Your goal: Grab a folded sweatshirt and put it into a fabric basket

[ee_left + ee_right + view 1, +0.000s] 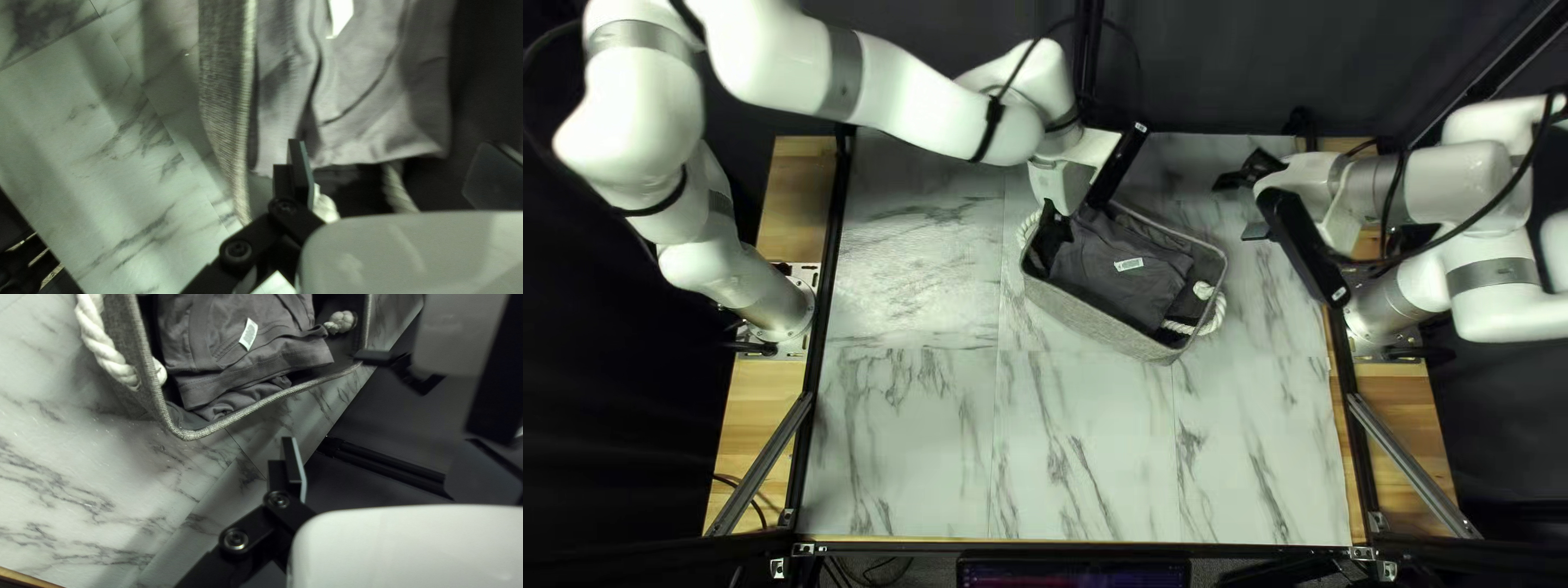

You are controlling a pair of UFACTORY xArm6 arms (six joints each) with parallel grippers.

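Sweatshirt (1122, 292) creased inside woven basket (1089, 320).

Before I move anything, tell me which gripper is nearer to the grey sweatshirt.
Left. The left gripper, jaws apart, is at one end of the basket, close by the sweatshirt; the right gripper hangs outside the basket, farther off, to its right in the top left view.

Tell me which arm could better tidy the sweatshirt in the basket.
Probably left: the open left gripper is at the basket, close to the sweatshirt; the right gripper is off to one side, outside the basket.
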